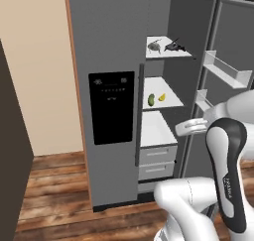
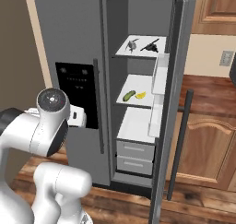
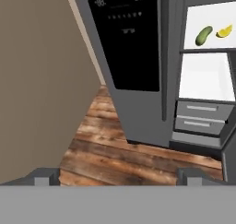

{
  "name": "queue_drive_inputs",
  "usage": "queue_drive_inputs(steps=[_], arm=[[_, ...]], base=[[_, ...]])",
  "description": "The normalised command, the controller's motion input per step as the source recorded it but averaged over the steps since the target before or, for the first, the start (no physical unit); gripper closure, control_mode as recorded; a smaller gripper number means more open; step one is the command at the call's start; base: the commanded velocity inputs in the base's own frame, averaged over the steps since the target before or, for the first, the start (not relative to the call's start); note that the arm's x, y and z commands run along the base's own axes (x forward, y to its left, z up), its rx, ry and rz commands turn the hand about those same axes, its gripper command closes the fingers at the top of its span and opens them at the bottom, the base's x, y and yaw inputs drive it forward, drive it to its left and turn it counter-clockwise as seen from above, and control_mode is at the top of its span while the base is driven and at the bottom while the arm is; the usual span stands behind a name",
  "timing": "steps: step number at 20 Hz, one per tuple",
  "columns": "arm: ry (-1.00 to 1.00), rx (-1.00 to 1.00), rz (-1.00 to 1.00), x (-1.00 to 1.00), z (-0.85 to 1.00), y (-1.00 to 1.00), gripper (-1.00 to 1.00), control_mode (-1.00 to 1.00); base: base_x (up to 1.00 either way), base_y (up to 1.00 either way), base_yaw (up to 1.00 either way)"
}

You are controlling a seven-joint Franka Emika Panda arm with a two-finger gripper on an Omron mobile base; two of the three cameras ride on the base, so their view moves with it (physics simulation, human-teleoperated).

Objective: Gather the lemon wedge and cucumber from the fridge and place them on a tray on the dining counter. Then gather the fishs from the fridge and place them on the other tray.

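The fridge (image 1: 114, 41) stands with its right door swung open. On the middle shelf, a green cucumber (image 1: 151, 99) (image 2: 129, 96) (image 3: 203, 35) lies beside a yellow lemon wedge (image 1: 161, 97) (image 2: 140, 95) (image 3: 224, 31). Two dark fish (image 1: 154, 46) (image 1: 176, 47) (image 2: 132, 45) (image 2: 150, 46) rest on the top shelf. My gripper (image 3: 118, 178) is open and empty. It hangs in front of the fridge, well short of the shelves and left of the cucumber. The trays and dining counter are out of view.
The closed left door carries a black dispenser panel (image 1: 111, 106) (image 3: 129, 38). The open right door (image 2: 170, 103) holds white bins (image 1: 223, 71). Two grey drawers (image 1: 157, 158) sit under a bare white shelf. Wooden cabinets (image 2: 207, 144) stand right of the fridge, and the floor is wood (image 3: 115, 144).
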Motion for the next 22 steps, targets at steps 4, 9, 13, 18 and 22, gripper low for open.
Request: queue_drive_inputs(steps=[4,9,13,18,22], arm=[[0.0,0.0,-0.06,0.09,-0.17,0.0,-1.0,-1.0],[0.0,0.0,0.0,0.0,0.0,0.0,-1.0,1.0],[0.0,0.0,0.0,0.0,0.0,0.0,-1.0,1.0],[0.0,0.0,0.0,0.0,0.0,0.0,-1.0,1.0],[0.0,0.0,0.0,0.0,0.0,0.0,-1.0,1.0]], base=[[0.0,0.0,0.0],[0.1,0.0,-0.02],[0.14,-0.24,-0.07],[0.39,-0.52,-0.1],[0.58,-0.32,-0.08]])
